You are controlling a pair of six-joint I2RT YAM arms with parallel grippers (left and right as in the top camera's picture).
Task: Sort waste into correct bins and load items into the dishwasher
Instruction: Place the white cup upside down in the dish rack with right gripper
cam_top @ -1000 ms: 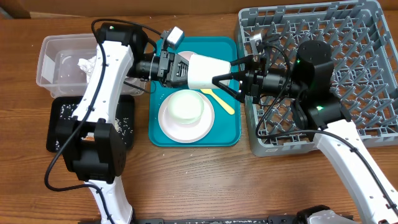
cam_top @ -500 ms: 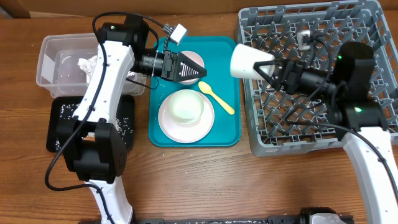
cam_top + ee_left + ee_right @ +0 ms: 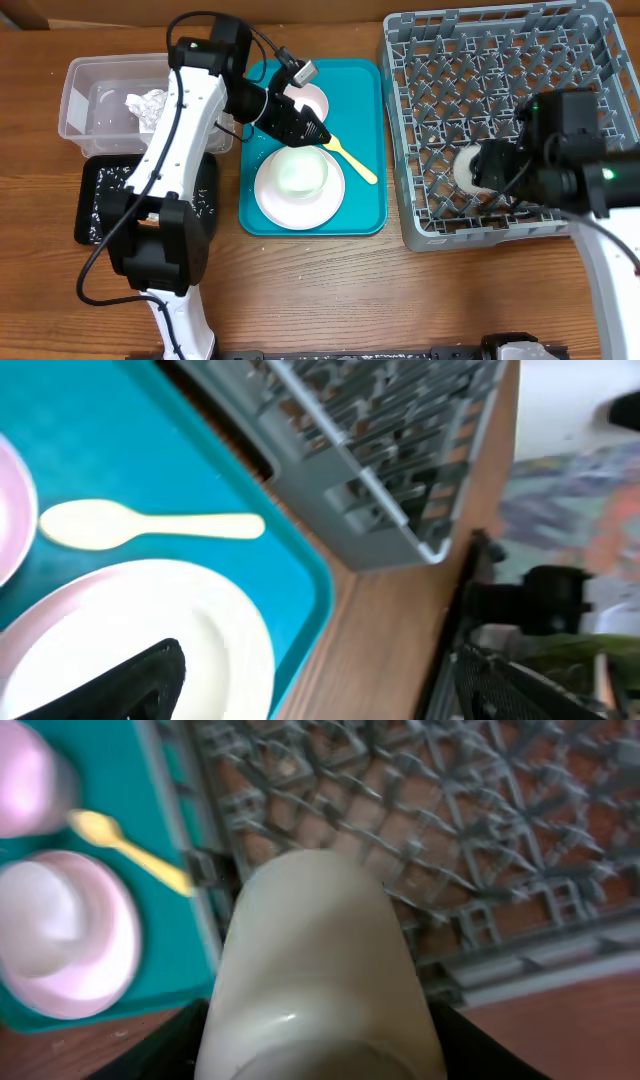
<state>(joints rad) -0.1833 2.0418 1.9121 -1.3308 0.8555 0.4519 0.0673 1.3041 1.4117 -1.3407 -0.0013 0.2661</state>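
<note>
My right gripper is shut on the small white cup, which lies on its side over the middle of the grey dishwasher rack. In the right wrist view the cup fills the gap between both black fingers. My left gripper stands open and holds nothing, above the teal tray. On that tray a white bowl sits on the round plate. A second bowl and the yellow spoon lie beside it. The left wrist view shows the spoon and the plate.
A clear tub at far left holds a crumpled white napkin. In front of it lies the black tray with scattered rice grains. Bare wooden table runs along the front. The left arm crosses above the tub and black tray.
The left gripper let go of the cup, opened and swung down over the plate. The right gripper carried the cup from above the teal tray to over the rack's middle.
</note>
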